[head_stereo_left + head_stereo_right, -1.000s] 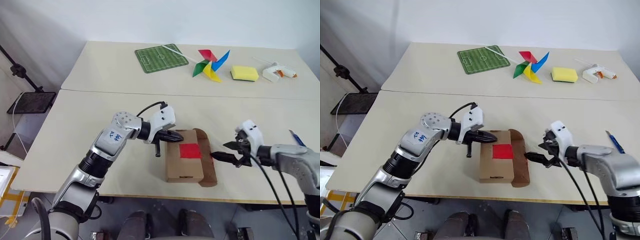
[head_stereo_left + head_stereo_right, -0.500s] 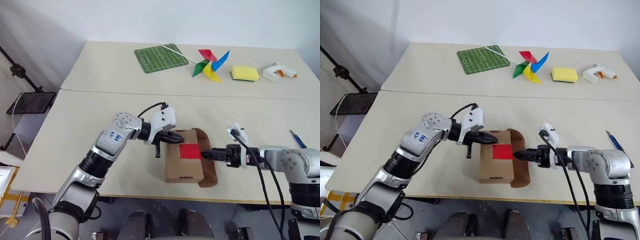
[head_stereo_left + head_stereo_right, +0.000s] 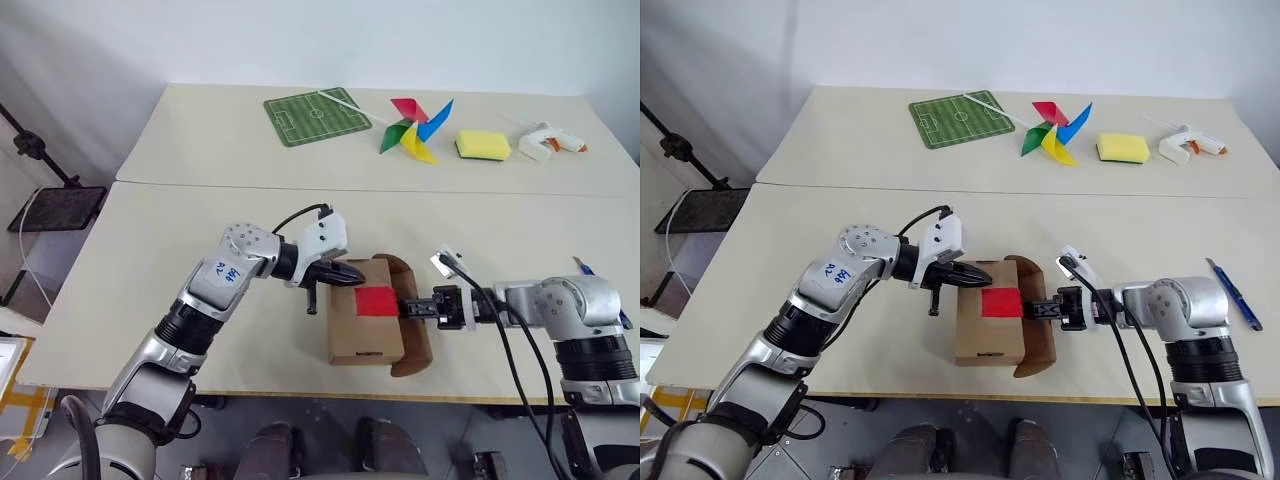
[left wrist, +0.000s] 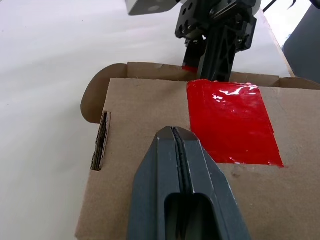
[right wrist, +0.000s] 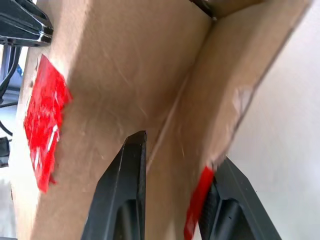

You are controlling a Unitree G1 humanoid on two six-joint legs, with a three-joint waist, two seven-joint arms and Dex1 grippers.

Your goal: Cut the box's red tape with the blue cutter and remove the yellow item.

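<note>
The brown box (image 3: pixel 360 335) lies near the table's front edge, with the red tape (image 3: pixel 377 301) on its top. Its right flap (image 3: pixel 418 345) stands folded open. My left gripper (image 3: pixel 352 275) is shut and rests on the box's top at the left, beside the tape (image 4: pixel 230 125). My right gripper (image 3: pixel 408 308) comes in from the right, and its fingers (image 5: pixel 125 195) are closing over the flap's edge, which carries a strip of red tape (image 5: pixel 196 202). The blue cutter (image 3: pixel 1233 293) lies on the table at the far right. The yellow item is hidden.
At the back of the far table lie a green football-pitch mat (image 3: pixel 317 117), a multicoloured pinwheel (image 3: pixel 412 127), a yellow sponge (image 3: pixel 483 146) and a white glue gun (image 3: pixel 548 142). The box sits close to the table's front edge (image 3: pixel 300 388).
My right gripper has moved left to the box, rolled, and gone from open to partly closed on the flap. The left arm and the box have stayed put.
</note>
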